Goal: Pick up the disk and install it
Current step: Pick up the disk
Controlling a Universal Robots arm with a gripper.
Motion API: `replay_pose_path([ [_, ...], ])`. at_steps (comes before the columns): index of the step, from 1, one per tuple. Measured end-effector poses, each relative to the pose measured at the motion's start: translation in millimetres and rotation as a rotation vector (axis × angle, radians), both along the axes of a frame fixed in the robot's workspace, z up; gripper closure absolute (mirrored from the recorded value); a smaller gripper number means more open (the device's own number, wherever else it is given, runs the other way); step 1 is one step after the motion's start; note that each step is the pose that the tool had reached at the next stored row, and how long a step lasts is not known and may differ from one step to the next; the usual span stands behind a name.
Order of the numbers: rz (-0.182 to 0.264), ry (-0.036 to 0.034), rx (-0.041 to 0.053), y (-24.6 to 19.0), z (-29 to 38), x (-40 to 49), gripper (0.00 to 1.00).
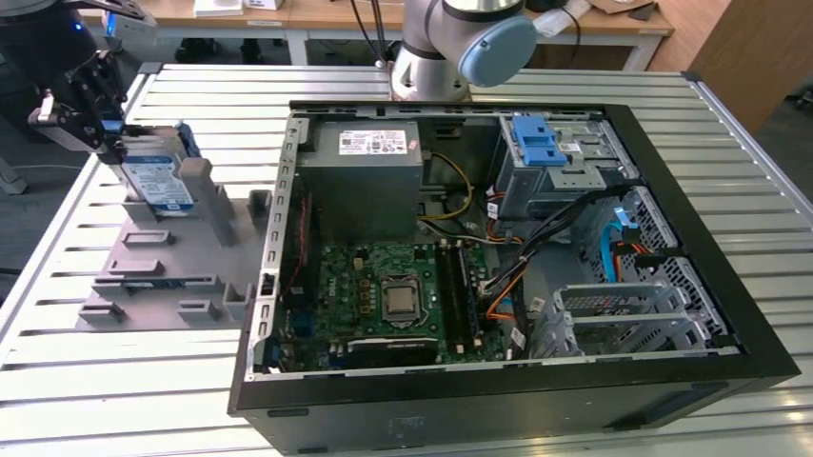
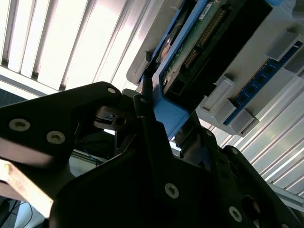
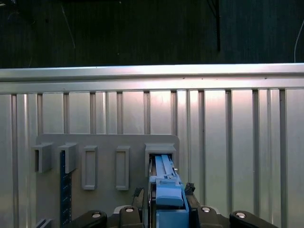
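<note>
While the disk (image 1: 158, 181) stands on edge at the grey holder (image 1: 166, 276) on the counter (image 1: 102, 400), at the exterior view's left and well apart from the open computer case (image 1: 508, 405), no part of the installation is done. Judged from this, the task is at its pick-up stage. The tool (image 3: 167, 211) is pressed together on the disk, pinching its blue rail (image 3: 168, 197) with one black finger on each side, as seen in both wrist views.

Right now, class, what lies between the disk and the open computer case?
In the exterior view, two grey posts of the parts holder stand between disk and computer case.
</note>
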State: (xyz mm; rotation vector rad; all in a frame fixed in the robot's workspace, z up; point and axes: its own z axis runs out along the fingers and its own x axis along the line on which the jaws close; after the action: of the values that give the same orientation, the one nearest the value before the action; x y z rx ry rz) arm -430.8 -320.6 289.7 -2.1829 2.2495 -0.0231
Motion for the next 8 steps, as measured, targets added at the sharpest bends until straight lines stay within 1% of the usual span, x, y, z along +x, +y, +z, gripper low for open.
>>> replay_pose_path([
  [7,0.0,0.0,-0.0001,0.0,0.0,0.0,0.56],
  [8,0.0,0.0,0.0,0.0,0.0,0.0,0.57],
])
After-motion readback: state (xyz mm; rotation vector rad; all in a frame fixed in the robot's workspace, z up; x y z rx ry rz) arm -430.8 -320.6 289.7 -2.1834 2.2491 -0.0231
